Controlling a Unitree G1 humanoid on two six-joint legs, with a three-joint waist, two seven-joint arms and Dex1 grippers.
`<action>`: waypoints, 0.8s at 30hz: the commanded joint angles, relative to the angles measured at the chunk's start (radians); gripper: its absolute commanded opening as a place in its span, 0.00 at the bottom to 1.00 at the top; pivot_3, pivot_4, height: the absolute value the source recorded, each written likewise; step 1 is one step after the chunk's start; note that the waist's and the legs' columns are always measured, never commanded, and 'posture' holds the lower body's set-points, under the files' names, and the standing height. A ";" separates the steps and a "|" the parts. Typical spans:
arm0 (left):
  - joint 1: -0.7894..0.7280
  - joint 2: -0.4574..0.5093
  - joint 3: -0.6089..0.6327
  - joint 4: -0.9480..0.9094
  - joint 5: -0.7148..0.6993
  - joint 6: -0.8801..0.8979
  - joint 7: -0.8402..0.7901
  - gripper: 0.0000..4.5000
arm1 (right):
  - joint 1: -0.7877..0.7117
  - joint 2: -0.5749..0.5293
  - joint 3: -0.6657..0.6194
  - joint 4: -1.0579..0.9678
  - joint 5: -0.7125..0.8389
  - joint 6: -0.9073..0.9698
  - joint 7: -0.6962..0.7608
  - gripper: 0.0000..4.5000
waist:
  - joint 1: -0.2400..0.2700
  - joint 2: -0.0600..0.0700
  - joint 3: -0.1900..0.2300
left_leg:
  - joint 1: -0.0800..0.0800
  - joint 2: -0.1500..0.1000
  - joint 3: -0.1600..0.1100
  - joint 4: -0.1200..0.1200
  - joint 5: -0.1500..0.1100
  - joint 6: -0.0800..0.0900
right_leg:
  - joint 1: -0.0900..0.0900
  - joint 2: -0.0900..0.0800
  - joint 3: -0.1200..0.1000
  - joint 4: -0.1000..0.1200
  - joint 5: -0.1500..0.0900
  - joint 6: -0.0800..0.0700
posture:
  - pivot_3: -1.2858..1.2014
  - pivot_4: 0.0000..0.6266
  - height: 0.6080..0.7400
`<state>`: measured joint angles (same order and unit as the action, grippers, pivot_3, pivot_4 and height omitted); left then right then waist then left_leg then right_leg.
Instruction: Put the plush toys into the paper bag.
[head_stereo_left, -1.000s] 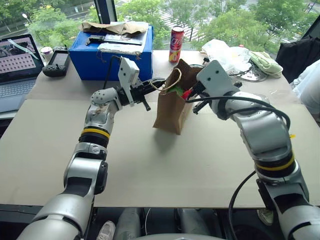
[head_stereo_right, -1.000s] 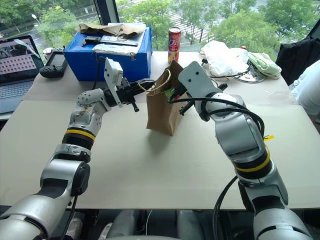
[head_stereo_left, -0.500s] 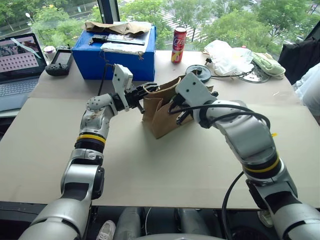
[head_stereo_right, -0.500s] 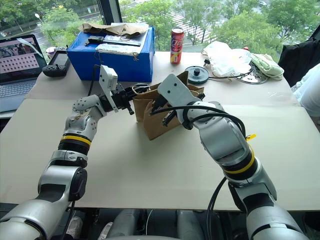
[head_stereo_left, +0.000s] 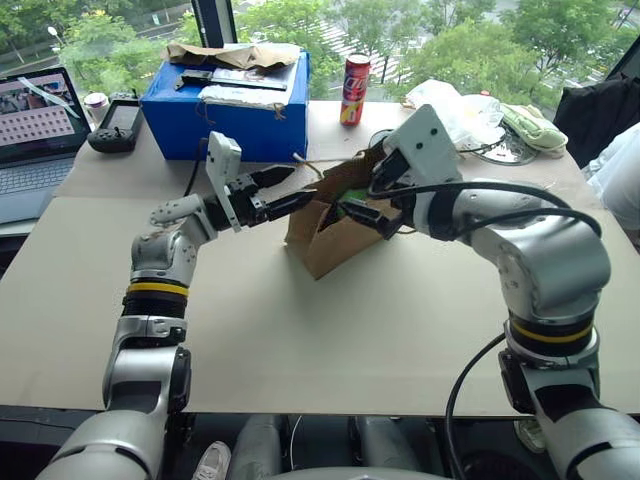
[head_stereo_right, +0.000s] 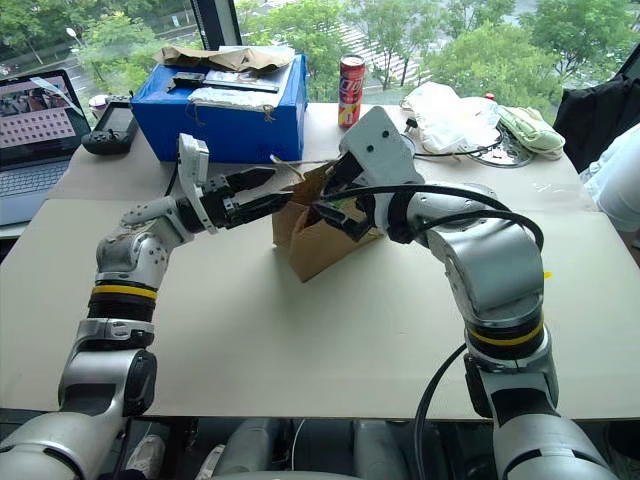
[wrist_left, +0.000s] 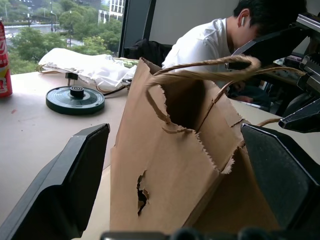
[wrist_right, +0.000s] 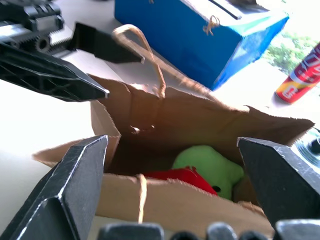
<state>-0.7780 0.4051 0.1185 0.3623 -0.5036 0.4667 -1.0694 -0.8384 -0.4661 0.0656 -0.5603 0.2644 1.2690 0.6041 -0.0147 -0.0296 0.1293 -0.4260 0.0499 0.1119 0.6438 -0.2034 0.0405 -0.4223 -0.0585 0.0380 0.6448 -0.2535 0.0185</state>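
The brown paper bag (head_stereo_left: 322, 240) sits crumpled and leaning on the table between my two grippers, its mouth open. Inside it lie the plush toys, the bright green one (wrist_right: 212, 167) beside the red one (wrist_right: 181, 176). My left gripper (head_stereo_left: 298, 185) is open at the bag's left side, its fingers astride the bag's edge (wrist_left: 175, 175) without touching it. A twine handle (wrist_left: 200, 70) arches free above the mouth. My right gripper (head_stereo_left: 376, 198) hangs open over the bag's mouth, holding nothing.
A blue box (head_stereo_left: 225, 95) with crumpled paper on top stands behind the bag, a red can (head_stereo_left: 353, 76) beside it. A laptop (head_stereo_left: 35, 130) and controller (head_stereo_left: 110, 125) lie far left. White plastic (head_stereo_left: 450, 105), a pale green cloth (head_stereo_left: 530, 125) and a person (wrist_left: 210, 45) are at the right.
Both grippers went from shut to open. The left let go of the twine handle and drew back left. The right released the toys over the mouth. The bag sagged from upright to leaning.
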 joint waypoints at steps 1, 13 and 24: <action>0.021 0.039 0.044 -0.069 -0.055 0.057 0.000 1.00 | -0.024 0.002 -0.091 -0.050 0.103 -0.023 0.048 0.93 | -0.001 0.000 0.000 | 0.000 0.000 0.000 0.000 0.000 0.000 | 0.000 0.000 0.000 0.000 0.000 0.000 | 0.52 0.24 0.99; 0.097 0.058 -0.022 -0.059 0.026 -0.036 -0.030 1.00 | 0.074 -0.076 0.018 -0.052 0.204 -0.070 0.099 0.06 | 0.004 0.000 0.000 | 0.001 -0.001 0.001 0.000 0.000 0.000 | 0.001 -0.001 0.000 -0.003 0.000 0.000 | 0.52 0.24 0.99; 0.050 0.056 -0.070 0.053 0.082 -0.157 -0.091 1.00 | 0.089 -0.152 0.282 0.125 0.017 -0.207 0.031 0.01 | 0.001 0.000 0.000 | 0.001 0.000 0.001 0.000 0.000 0.000 | 0.000 0.000 0.001 -0.003 0.000 0.000 | 0.52 0.24 0.99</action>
<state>-0.6877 0.4530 0.0416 0.4181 -0.4261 0.3409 -1.1419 -0.7218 -0.6176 0.3495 -0.4433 0.3173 1.1009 0.6537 -0.0141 -0.0297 0.1293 -0.4251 0.0497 0.1129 0.6441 -0.2034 0.0405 -0.4226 -0.0587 0.0390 0.6413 -0.2536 0.0182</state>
